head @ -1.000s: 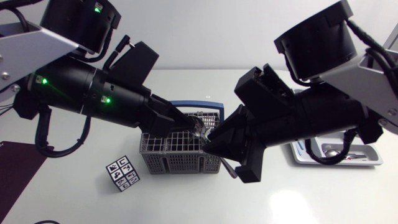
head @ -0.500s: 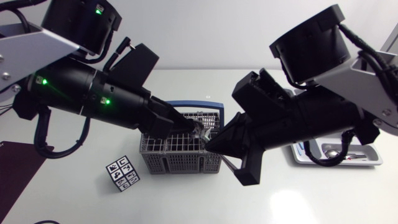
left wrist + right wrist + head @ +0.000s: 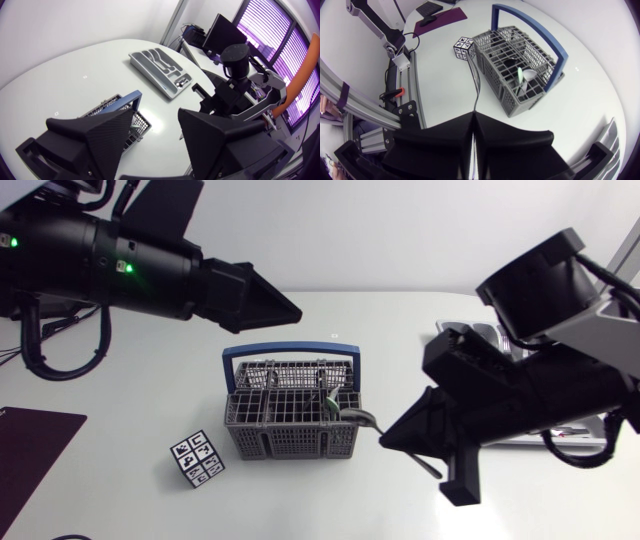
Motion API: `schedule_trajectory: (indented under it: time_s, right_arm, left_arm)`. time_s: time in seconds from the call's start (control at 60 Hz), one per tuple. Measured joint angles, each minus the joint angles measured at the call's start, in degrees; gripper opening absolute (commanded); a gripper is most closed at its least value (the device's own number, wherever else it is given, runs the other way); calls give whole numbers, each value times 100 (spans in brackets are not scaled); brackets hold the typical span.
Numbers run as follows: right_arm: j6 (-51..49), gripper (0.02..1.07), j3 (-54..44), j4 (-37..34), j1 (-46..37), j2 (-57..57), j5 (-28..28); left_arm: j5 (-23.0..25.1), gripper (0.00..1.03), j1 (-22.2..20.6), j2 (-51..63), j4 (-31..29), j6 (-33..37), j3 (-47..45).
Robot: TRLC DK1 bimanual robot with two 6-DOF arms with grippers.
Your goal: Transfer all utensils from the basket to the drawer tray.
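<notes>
Black right gripper [image 3: 473, 116]: fingers pressed together, pinching one thin metal utensil [image 3: 474, 92] from both sides.
- Right wrist view: the utensil shows edge-on only, as a dark line running ahead of the fingertips toward the basket [image 3: 495, 75].
- Head view: the gripper sits just beside the basket end nearest the right arm. The utensil's curved end lies over that end's rim, and its straight end sticks out behind the fingers. Whether it touches the wire cannot be told.

Black left gripper [image 3: 157, 114]: fingers spread wide, nothing between them.
- Head view: it is raised on the far side of the basket handle, apart from the basket.

Basket: grey wire with a blue hoop handle, standing upright mid-table.
- Right wrist view shows the contents best: a pale green handle [image 3: 519, 76] and a white scoop-shaped piece [image 3: 528, 75] stand together in one end compartment. A dark rounded shape beside them cannot be identified.

Tray [image 3: 137, 60]: grey, divided into several compartments, well apart from the basket.
- Left wrist view shows it whole, with several shiny pieces [image 3: 182, 80] in an end compartment.
- Head view: the right arm covers most of it.

Cube [image 3: 197, 458]: black-and-white patterned, near a basket corner.

Mat [image 3: 30, 450]: dark purple, at the table's edge.

Count:
- Grippers: 2
- Basket: 1
- Tray: 1
- Cube: 1
- Mat: 1
- Utensils: 1 held, 2 plain in the basket, several in the tray
</notes>
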Motion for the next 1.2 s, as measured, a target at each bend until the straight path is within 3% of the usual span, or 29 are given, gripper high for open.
schedule_trajectory:
  time_s: [0.333, 0.5, 0.7, 0.833, 0.917, 1.2]
  right_arm:
    - [-2656, 8, -94, -1202, -3036, -52, -643]
    - [-4310, 7, -92, -1537, -4640, 649, -754]
    - [-5851, 7, 238, -1550, -5958, 1600, -717]
    - [-6756, 8, 542, -1248, -6599, 2199, -380]
    - [-7208, 8, 686, -704, -6876, 2684, 52]
    - [-7840, 8, 1115, 562, -7346, 3886, 748]
  left_arm:
    - [-1200, 69, -319, 11, 179, 131, -269]
    - [-1700, 69, -540, 22, 361, 293, -511]
    - [-2249, 69, -846, 92, 575, 470, -817]
    - [-2492, 69, -935, 142, 708, 525, -986]
    - [-2669, 69, -1025, 190, 815, 592, -1078]
    - [-2942, 69, -1189, 210, 988, 634, -1246]
